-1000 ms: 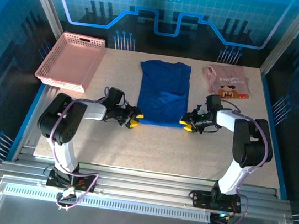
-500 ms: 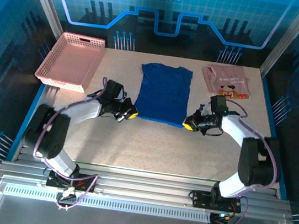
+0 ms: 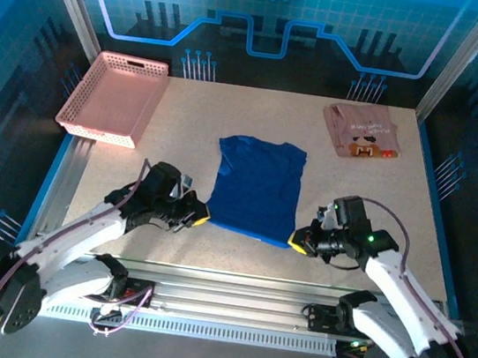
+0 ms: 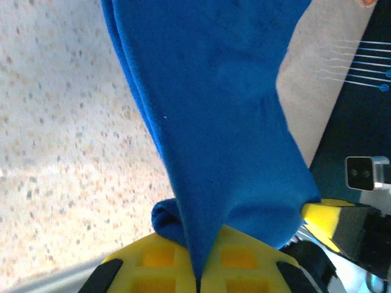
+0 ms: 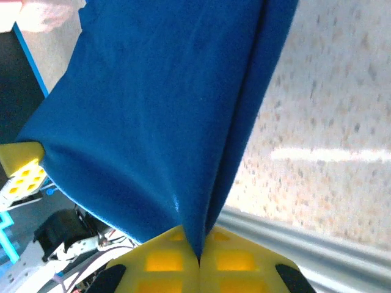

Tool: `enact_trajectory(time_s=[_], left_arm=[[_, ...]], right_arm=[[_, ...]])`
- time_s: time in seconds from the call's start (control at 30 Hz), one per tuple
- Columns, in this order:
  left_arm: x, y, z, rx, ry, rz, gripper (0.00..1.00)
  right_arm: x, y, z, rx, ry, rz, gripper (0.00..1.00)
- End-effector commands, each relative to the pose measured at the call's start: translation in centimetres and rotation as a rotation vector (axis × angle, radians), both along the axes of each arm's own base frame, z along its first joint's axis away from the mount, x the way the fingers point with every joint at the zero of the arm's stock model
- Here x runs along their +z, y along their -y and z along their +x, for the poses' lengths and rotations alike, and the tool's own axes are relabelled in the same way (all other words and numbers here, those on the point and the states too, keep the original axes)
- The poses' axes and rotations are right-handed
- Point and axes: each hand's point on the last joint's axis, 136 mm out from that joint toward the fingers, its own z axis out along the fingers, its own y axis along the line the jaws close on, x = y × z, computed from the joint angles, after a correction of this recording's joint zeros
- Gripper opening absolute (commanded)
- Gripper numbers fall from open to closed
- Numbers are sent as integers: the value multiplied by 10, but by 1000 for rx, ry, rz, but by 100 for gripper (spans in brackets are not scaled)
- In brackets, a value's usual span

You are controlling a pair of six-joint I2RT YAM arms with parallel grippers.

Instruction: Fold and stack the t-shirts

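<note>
the speckled beige surface is flat and matte, and both arms cover parts of its near strip. the blue t-shirt lies near the middle of it, a soft, narrow oblong. its sleeves cannot be made out. its long axis runs near to far, with the shoulder end far and the hem near. both near corners disappear into the grips, so the hem's exact edge is hard to trace.

the pink lattice basket, rigid plastic with slanted walls, sits at the far left corner. the pink t-shirt sits far right, well apart from the blue one. it is folded into a small flat packet, and its brown-orange print is too small to read.

the left fingers are closed on the near left corner. in the left wrist view the cloth bunches into the seam where their yellow pads meet. the right fingers are clamped on the near right corner, with the fabric pleated and pinched between their yellow pads.
</note>
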Motion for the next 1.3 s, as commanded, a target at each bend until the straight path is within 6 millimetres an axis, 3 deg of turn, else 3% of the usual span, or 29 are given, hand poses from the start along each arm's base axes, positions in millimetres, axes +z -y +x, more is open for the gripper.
enact_trajectory(time_s=[0.0,0.1,0.23,0.43,0.5,0.8,1.03,1.27], left_arm=[[2,-11,-15,57,-54,11,0],[16,-10,-18,48,-43,-3,0],[33,-4,-5,44,-18,-23,0],[56,-1,38,76,28,-50,0],[61,0,57,83,40,-65,0],[64,-1,130,87,66,-61,0],[59,-7,171,81,68,-27,0],[30,-18,206,99,34,0,0]], right_arm=[[-4,11,-24,-84,-89,-49,0],[8,10,-23,-97,-61,-30,0],[27,9,-3,-68,-15,-72,0],[69,13,50,-49,82,-98,0],[75,17,68,-56,90,-86,0],[66,34,136,-61,81,-79,0],[64,46,184,-70,92,-81,0],[39,48,225,-64,47,-85,0]])
